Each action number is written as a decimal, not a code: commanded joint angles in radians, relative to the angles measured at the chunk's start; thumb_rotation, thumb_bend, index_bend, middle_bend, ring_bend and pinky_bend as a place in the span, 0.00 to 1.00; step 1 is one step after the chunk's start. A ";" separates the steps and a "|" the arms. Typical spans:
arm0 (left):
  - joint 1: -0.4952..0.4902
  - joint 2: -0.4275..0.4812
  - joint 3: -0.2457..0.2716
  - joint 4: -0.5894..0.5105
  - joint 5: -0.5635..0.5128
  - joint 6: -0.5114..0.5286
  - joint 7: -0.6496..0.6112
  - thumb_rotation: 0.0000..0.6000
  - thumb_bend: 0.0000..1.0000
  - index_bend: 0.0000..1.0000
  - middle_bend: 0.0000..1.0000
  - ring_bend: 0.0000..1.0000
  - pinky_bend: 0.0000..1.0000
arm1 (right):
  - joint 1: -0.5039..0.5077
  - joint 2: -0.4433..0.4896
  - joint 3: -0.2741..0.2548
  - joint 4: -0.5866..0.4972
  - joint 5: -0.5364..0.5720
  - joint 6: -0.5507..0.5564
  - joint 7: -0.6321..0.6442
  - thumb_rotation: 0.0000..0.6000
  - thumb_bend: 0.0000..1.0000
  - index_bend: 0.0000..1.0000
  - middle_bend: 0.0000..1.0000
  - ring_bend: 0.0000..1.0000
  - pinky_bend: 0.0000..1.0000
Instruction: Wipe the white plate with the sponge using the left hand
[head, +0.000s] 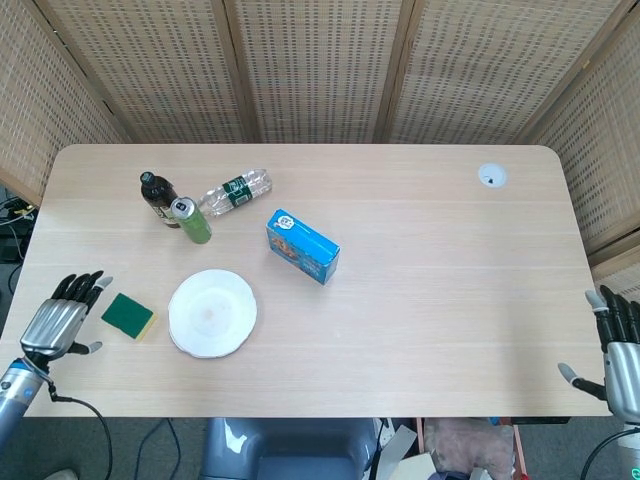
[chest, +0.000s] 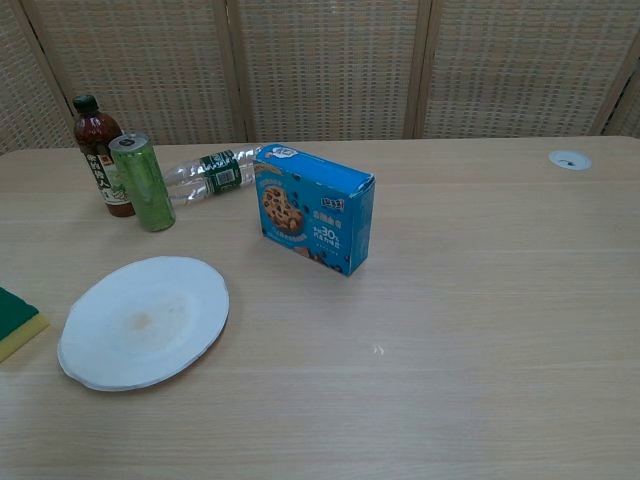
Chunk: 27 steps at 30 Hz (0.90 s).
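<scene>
The white plate lies on the table near its front left, with a faint brown stain in its middle; the chest view shows the same plate at lower left. A green and yellow sponge sits just left of the plate, and the sponge is cut by the chest view's left edge. My left hand hovers over the table's left edge, fingers spread, a short way left of the sponge and holding nothing. My right hand is off the table's front right corner, fingers apart, empty.
Behind the plate stand a dark sauce bottle and a green can, with a clear water bottle lying on its side. A blue cookie box sits mid-table. A white grommet is at the far right.
</scene>
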 joint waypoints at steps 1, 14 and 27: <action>-0.108 -0.155 0.068 0.299 0.088 -0.107 -0.202 1.00 0.06 0.03 0.00 0.00 0.03 | 0.007 -0.008 0.003 0.002 0.014 -0.013 -0.016 1.00 0.00 0.00 0.00 0.00 0.00; -0.156 -0.227 0.114 0.411 0.127 -0.114 -0.269 1.00 0.06 0.16 0.10 0.00 0.12 | 0.020 -0.013 0.008 0.009 0.042 -0.041 -0.031 1.00 0.00 0.00 0.00 0.00 0.00; -0.157 -0.254 0.097 0.419 0.086 -0.093 -0.208 1.00 0.09 0.49 0.40 0.23 0.31 | 0.022 -0.005 0.009 0.009 0.047 -0.043 -0.009 1.00 0.00 0.00 0.00 0.00 0.00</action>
